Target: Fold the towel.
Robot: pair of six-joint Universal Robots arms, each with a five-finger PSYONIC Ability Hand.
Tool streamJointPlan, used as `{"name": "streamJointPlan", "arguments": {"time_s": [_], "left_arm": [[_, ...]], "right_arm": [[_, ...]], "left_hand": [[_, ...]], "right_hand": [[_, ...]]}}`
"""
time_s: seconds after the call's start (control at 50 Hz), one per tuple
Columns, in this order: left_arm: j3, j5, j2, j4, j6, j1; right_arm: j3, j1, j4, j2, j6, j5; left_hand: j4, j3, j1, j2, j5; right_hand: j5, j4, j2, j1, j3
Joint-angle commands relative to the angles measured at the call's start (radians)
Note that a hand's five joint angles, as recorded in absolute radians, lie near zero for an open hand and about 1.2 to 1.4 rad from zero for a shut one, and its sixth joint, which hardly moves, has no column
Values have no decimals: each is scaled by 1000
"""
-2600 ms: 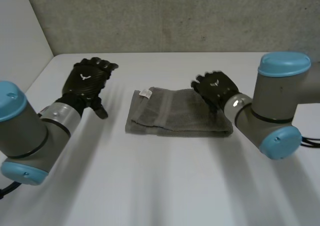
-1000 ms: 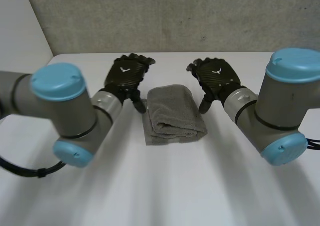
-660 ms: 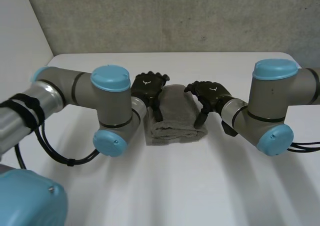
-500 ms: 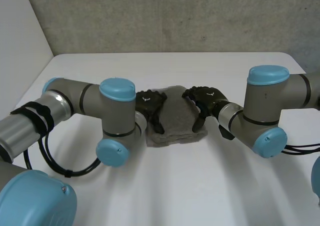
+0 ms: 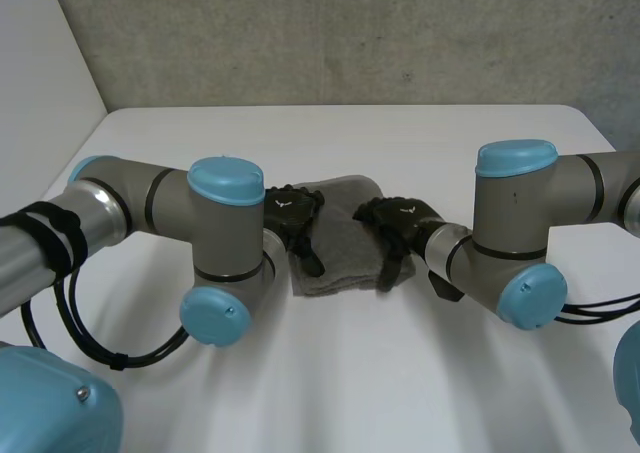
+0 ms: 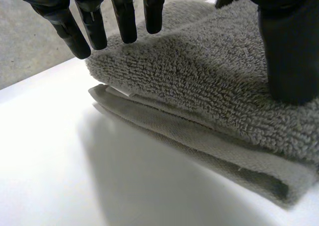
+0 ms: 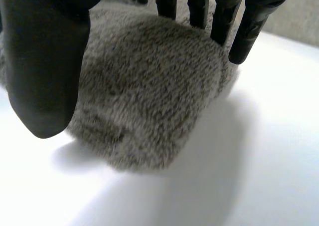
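Grey terry is what the head view offers: the towel (image 5: 342,241) lies folded into a thick pad in the middle of the white desk (image 5: 330,373). The left robot hand (image 5: 292,213) sits on its left edge and the right robot hand (image 5: 397,221) on its right edge, both palms down. This looks like the pressing step, flattening the fold. It calls for even weight from both sides and no dragging, or the layers may slide apart.

Over to the left wrist view: the fingers (image 6: 124,16) are straight and spread, tips just at the towel's (image 6: 199,81) top layer. The thumb (image 6: 289,51) rests on the pile and nothing is gripped. A lower layer pokes out a little beneath the top one, and it probably needs squaring up.

Now the right wrist view: the fingers (image 7: 219,21) reach straight over the towel's (image 7: 144,101) rounded fold and the thumb (image 7: 45,66) hangs beside it. The palm is above and the hand is relaxed, pinching nothing. No container is in play; the towel lies straight on the desk.
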Motion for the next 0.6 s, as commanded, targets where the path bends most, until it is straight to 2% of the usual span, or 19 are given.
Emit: {"name": "streamJointPlan", "arguments": {"time_s": [0.02, 0.18, 0.24, 0.3, 0.36, 0.4, 0.42, 0.46, 0.48, 0.52, 0.6], "left_arm": [[-96, 2, 73, 39, 3, -2], [-179, 2, 158, 91, 6, 1], [-207, 2, 237, 91, 0, 18], [-233, 4, 317, 91, -3, 39], [-250, 7, 354, 91, -5, 58], [-267, 5, 420, 89, -5, 84], [-267, 5, 420, 89, -5, 84], [-274, 2, 466, 82, -6, 92], [-274, 2, 466, 82, -6, 92], [-291, -2, 519, 77, -8, 105], [-328, -2, 573, 77, -11, 122]], "right_arm": [[31, -2, 37, -16, -1, 21], [69, -2, -16, -109, -3, 24], [109, -10, -74, -188, -1, 24], [174, -17, -146, -339, 11, 33], [185, -20, -157, -381, 15, 41], [195, -33, -155, -439, 17, 105], [195, -33, -155, -439, 17, 105], [200, -39, -149, -468, 12, 209], [200, -39, -149, -468, 12, 209], [206, -40, -149, -494, 2, 301], [208, -46, -149, -514, -12, 350]], "left_hand": [[-7, -2, -16, -8, -172], [-28, -23, -37, -29, -192], [-46, -40, -54, -46, -210], [-57, -52, -66, -58, -222], [-63, -58, -72, -64, -227], [-75, -70, -84, -75, -239], [-75, -70, -84, -76, -239], [-75, -70, -84, -76, -239], [-75, -70, -84, -76, -239], [-81, -76, -90, -81, -245], [-81, -76, -90, -81, -245]], "right_hand": [[-58, -79, -46, -42, -43], [-58, -79, -46, -42, -43], [-58, -79, -46, -42, -43], [-58, -79, -46, -42, -43], [-58, -79, -46, -42, -43], [-58, -79, -46, -42, -43], [-58, -79, -46, -42, -43], [-58, -79, -46, -42, -43], [-58, -79, -46, -42, -43], [-58, -79, -46, -42, -43], [-58, -79, -46, -42, -43]]}}
